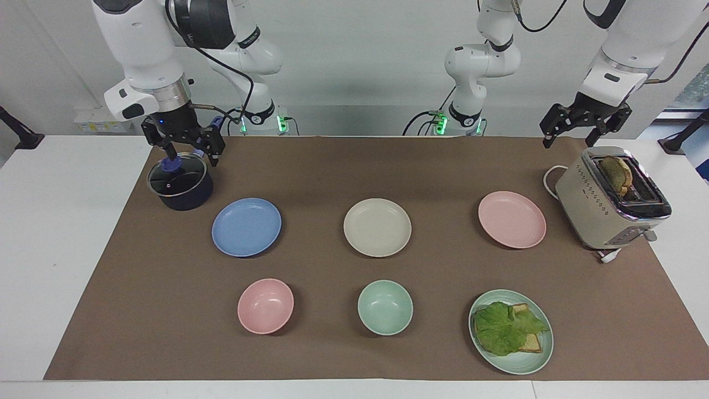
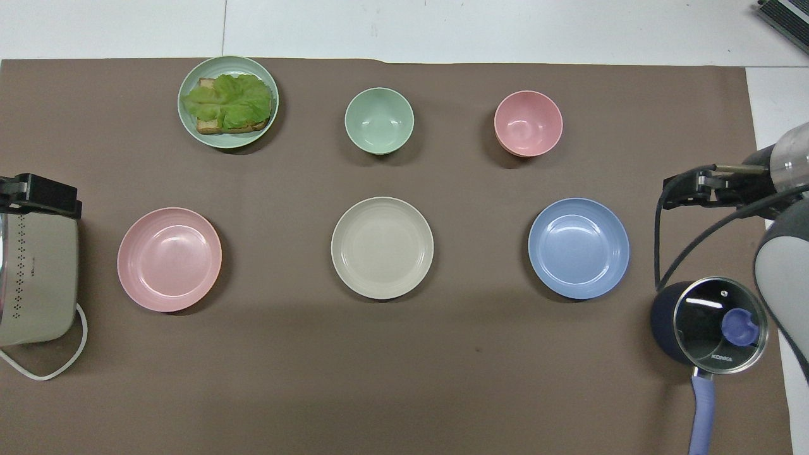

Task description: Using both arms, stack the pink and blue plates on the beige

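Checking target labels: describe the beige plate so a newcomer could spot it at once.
On the brown mat, three equal plates lie in one row. The beige plate is the middle one, between the blue plate and pink plate. It alone is cream.

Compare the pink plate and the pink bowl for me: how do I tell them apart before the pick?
The pink plate is wide and shallow; the pink bowl is smaller across and deep. The plate lies in the row nearer the robots, beside the toaster; the bowl sits farther out, toward the right arm's end. Both are pale pink, empty and untouched.
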Robot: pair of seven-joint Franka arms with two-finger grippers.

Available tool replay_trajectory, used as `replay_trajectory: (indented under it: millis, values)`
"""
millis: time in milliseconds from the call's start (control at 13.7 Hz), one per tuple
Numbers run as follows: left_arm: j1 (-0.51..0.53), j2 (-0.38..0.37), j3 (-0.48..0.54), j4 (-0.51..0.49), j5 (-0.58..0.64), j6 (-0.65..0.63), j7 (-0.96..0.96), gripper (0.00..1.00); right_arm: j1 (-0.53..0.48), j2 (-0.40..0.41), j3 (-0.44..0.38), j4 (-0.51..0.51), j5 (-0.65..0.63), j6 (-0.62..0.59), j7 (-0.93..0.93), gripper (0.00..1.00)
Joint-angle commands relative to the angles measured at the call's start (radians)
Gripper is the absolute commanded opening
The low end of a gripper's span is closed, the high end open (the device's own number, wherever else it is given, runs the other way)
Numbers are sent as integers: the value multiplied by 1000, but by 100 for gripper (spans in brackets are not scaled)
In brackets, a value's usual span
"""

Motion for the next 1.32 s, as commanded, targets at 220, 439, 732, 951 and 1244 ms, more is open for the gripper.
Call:
replay_trajectory:
  millis: [220, 439, 732, 951, 1244]
  values:
    - [87, -77, -1, -395, 5, 219, 16, 100, -10, -23, 4, -27, 6, 16, 11, 100]
    - [131, -56, 0, -505, 5, 330, 11, 100, -10, -23, 4, -24, 6, 10, 7, 100]
    - [157, 61, 0, -590, 5, 476, -4, 100, -8, -21, 6, -23, 6, 14, 5, 100]
    - [171, 96, 0, -651, 5, 568, -50, 100, -8, -23, 6, -26, 14, 16, 5, 100]
    - [173, 87, 0, -707, 3, 605, -180, 100, -11, -23, 5, -33, 47, 49, -2, 100]
